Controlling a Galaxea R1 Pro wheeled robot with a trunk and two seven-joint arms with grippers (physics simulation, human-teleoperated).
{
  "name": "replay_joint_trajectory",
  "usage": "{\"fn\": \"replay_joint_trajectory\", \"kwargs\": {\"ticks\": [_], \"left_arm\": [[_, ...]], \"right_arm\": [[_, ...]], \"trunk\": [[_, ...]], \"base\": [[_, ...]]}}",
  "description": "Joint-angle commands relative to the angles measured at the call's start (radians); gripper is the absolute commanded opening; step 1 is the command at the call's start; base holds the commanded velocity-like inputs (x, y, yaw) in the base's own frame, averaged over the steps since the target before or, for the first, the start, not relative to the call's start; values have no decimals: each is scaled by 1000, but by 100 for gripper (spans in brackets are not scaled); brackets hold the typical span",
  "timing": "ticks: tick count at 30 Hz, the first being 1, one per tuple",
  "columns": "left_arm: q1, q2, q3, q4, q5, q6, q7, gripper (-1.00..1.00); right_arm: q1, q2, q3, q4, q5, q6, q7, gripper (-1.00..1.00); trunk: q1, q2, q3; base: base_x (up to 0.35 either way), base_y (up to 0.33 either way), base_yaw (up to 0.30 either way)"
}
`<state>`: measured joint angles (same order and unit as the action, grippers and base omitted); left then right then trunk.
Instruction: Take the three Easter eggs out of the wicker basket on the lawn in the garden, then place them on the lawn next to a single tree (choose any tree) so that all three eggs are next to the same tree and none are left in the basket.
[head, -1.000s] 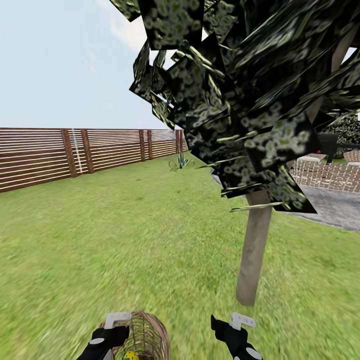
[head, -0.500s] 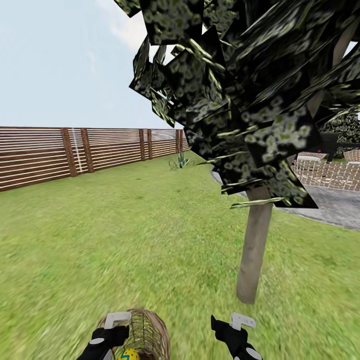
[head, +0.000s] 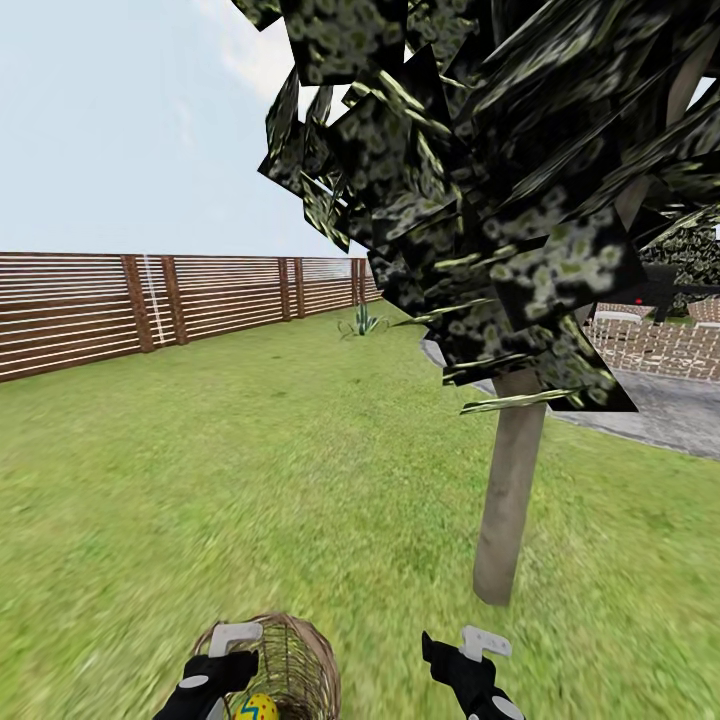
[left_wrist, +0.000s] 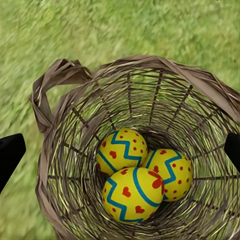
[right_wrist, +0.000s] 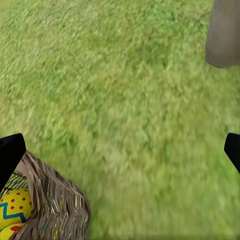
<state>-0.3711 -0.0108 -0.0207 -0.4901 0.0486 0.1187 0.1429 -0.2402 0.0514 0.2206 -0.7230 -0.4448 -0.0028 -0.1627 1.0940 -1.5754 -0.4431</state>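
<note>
While the lawn (head: 250, 470) spreads wide toward the slatted wooden fence (head: 150, 305), the tree (head: 510, 500) stands ahead and to the robot's right, its pale trunk meeting the grass a short way beyond the right gripper (head: 470, 650). A grey paved patio (head: 660, 410) lies behind it.

Near the lower edge of the head view sits the wicker basket (head: 290, 665) on the grass, just in front of the left gripper (head: 225, 650). From the left wrist camera the basket (left_wrist: 130, 100) lies straight below that gripper (left_wrist: 120, 150), whose dark fingertips (left_wrist: 10, 152) are spread wide at either side with nothing between them. All three Easter eggs (left_wrist: 137, 177) rest at the bottom, touching one another in a tight cluster.

The right gripper (right_wrist: 120, 150) is likewise spread wide and empty over bare grass, with the basket rim (right_wrist: 55, 200) to one side and the trunk base (right_wrist: 225, 35) farther off.

Nothing has been lifted out yet, by the look of it. The left arm is the nearer one: the eggs lie directly along its line of reach, down through the basket's open mouth, clear of the arched handle (left_wrist: 50, 85) at one side.
</note>
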Motion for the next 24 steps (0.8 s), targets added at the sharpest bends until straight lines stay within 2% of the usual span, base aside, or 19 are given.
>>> {"fn": "replay_joint_trajectory", "kwargs": {"ticks": [1,5,24], "left_arm": [[0,0,-2,-2,5,6,5,100],[0,0,-2,-3,5,6,6,100],[0,0,-2,-2,5,5,6,100]], "right_arm": [[-1,-1,5,-1,-9,0,-8,100],[-1,-1,5,-1,-9,0,-8,100],[-1,-1,5,-1,-9,0,-8,100]], "trunk": [[0,-1,-1],[0,-1,-1],[73,-134,-61]], "base": [[0,0,0],[0,0,0],[0,0,0]]}}
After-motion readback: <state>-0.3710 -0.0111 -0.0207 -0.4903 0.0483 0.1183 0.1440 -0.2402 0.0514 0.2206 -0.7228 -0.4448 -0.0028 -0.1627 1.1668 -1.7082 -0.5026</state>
